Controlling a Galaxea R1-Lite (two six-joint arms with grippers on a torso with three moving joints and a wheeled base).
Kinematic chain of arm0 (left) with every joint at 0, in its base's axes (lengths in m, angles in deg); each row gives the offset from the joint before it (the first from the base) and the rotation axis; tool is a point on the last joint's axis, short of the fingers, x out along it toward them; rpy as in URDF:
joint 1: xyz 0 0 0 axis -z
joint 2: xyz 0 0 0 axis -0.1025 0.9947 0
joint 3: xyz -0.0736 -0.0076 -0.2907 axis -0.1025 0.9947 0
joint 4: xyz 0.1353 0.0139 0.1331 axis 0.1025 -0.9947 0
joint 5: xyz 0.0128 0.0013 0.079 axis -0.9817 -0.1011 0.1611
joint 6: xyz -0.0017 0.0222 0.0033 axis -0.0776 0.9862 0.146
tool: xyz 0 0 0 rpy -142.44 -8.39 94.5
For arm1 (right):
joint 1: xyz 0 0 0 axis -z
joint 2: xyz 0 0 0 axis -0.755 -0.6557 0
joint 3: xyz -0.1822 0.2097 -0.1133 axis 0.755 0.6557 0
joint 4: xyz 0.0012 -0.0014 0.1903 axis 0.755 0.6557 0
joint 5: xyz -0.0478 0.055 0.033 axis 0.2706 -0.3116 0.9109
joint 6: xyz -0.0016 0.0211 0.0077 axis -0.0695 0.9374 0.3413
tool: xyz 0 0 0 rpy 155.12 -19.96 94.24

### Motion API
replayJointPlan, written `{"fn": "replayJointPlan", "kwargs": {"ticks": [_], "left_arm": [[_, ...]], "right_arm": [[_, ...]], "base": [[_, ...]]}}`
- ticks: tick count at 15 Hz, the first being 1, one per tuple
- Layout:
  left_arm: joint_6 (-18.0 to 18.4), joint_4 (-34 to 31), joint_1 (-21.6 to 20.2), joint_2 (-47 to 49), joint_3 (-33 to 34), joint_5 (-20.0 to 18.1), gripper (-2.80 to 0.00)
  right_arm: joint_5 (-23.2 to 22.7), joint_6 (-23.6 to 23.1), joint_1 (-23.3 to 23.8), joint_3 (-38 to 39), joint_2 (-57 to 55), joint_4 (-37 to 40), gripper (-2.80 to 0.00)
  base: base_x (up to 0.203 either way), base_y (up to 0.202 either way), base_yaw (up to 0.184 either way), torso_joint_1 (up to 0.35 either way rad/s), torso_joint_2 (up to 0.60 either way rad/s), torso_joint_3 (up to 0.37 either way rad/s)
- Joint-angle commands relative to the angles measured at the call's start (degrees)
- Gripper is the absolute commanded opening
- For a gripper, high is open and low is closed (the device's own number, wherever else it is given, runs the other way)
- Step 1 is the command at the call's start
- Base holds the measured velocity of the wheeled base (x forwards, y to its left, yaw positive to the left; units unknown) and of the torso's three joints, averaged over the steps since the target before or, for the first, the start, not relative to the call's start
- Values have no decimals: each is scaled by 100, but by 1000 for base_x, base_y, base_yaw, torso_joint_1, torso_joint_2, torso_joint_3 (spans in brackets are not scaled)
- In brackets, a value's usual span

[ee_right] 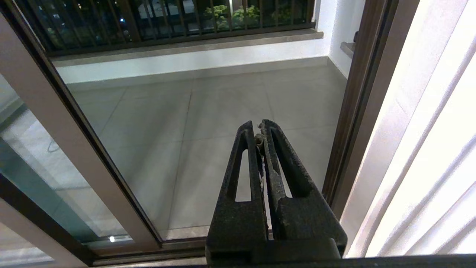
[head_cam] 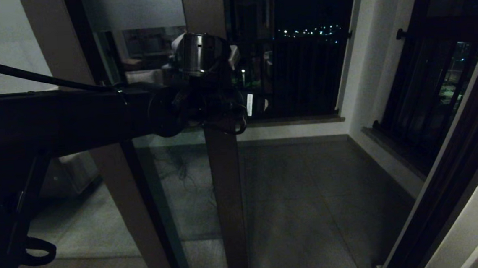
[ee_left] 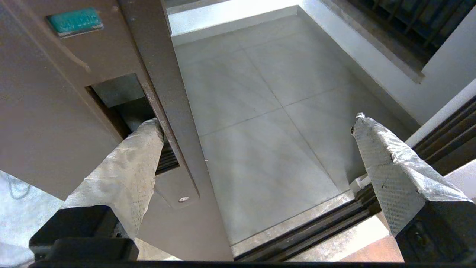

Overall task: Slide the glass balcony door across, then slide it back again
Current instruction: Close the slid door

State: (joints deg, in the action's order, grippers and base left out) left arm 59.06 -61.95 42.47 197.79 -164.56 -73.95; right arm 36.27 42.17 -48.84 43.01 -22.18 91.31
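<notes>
door handle (ee_left: 148, 123) – at left claw (ee_left: 256, 126) fingertip

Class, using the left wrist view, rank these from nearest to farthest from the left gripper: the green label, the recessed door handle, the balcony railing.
1. Recessed door handle: one finger of the open left gripper reaches its slot.
2. Green label: farther along the same door frame, past the handle.
3. Balcony railing: across the tiled balcony floor.

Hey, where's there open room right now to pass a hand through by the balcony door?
The wide gap between the glass balcony door stile and the dark door frame on the right is free, over bare balcony floor. It is crowded at the stile, where the open left gripper has one finger in the recessed handle.
</notes>
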Motion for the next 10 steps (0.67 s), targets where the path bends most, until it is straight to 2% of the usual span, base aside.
{"fn": "replayJointPlan", "kwargs": {"ticks": [1,10], "left_arm": [[3,21,64,94,-51,-25,0],[12,30,217,218,-230,-25,0]], "right_arm": [[2,8,-1,0,-9,0,-280],[-3,7,-1,0,-9,0,-280]], "base": [[0,0,0,0,0,0],[0,0,0,0,0,0]]}}
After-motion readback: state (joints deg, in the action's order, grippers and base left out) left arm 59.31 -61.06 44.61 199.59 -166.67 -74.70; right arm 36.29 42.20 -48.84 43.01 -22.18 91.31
